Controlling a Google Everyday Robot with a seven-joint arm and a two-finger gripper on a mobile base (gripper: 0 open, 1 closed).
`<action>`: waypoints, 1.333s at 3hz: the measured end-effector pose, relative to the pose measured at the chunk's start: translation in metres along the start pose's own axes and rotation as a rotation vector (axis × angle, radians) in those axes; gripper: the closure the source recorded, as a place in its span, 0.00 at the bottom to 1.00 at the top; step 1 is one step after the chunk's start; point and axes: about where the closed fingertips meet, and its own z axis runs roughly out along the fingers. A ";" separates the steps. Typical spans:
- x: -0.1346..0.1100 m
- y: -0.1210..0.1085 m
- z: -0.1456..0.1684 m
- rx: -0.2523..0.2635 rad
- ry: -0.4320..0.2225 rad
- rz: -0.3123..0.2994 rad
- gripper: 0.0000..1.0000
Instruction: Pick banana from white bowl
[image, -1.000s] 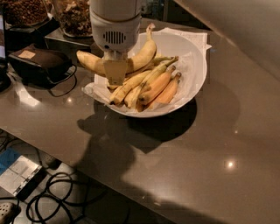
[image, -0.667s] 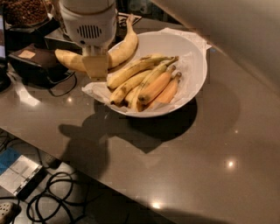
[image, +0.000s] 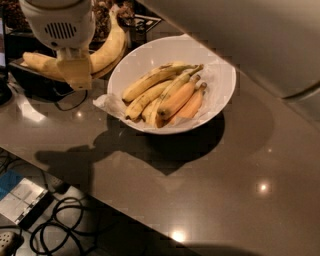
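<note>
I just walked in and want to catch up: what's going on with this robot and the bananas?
The robot's gripper is shut on the banana, the long curved one, and holds it in the air to the left of the white bowl, clear of its rim. The shorter bananas lie in the bowl on crinkled paper. The bowl sits on a brown counter. The pick looks done.

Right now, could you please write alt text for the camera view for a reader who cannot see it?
At upper left, the gripper is shut on the banana, holding it in the air just left of the white bowl. The bowl sits on a dark counter with several shorter bananas inside on white paper.
</note>
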 end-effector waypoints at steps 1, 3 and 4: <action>-0.017 -0.002 -0.005 0.020 -0.027 -0.031 1.00; -0.031 -0.014 0.031 -0.080 -0.120 -0.070 1.00; -0.035 -0.015 0.031 -0.072 -0.131 -0.072 1.00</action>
